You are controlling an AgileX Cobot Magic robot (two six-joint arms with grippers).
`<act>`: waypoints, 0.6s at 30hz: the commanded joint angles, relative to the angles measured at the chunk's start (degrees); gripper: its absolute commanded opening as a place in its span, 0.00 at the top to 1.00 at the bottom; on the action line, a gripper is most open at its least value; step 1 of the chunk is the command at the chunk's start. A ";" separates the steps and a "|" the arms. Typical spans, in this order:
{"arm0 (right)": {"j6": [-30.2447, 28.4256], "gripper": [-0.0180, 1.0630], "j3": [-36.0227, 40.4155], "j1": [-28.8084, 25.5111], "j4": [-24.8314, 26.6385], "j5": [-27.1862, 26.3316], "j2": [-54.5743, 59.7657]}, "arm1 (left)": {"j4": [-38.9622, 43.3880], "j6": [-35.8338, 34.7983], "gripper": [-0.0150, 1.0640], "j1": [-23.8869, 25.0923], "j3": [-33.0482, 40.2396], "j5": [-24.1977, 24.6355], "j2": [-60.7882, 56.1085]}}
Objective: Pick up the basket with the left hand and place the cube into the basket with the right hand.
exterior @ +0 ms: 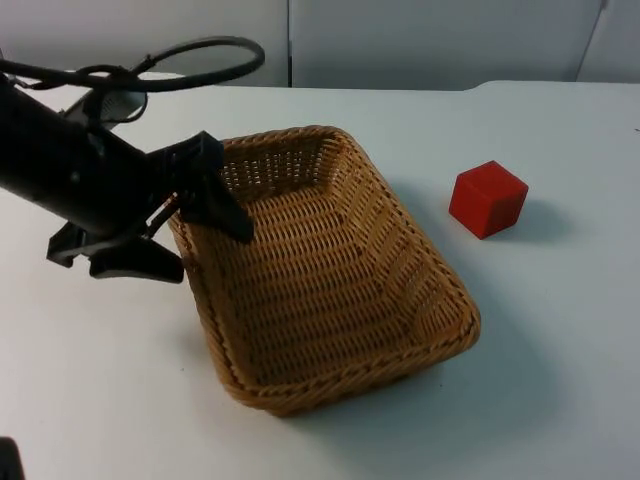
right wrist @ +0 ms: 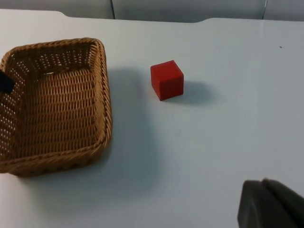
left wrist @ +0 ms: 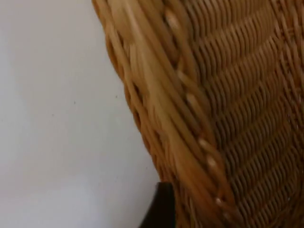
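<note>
The left claw (exterior: 195, 215) is closing on the rim of the wicker basket (exterior: 330, 280) at its far-left corner, one finger inside the wall and one outside. The basket sits flat, not yet gripped, so I judge closing on the rim to be the step in hand. Its long axis runs from the counter's far-left toward the near-right, open side up and empty. The red cube (exterior: 488, 198) sits flat on the counter (exterior: 560, 330) just right of the basket, one corner toward the near edge. The right claw waits well off from the cube; it is shut and empty. Next, it must reach for the cube.
</note>
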 commanded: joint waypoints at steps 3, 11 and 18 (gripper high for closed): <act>-0.09 0.99 0.21 0.14 -0.05 -0.22 -0.10 | 0.13 -1.61 0.46 -0.39 -0.71 -2.66 1.61; -0.09 0.99 0.21 0.14 -0.05 -0.22 -0.10 | 0.97 -0.88 0.99 -0.27 -1.88 -5.94 2.56; -0.09 0.99 0.21 0.14 -0.05 -0.22 -0.10 | 4.13 -5.61 0.99 -0.27 -6.94 -1.81 2.56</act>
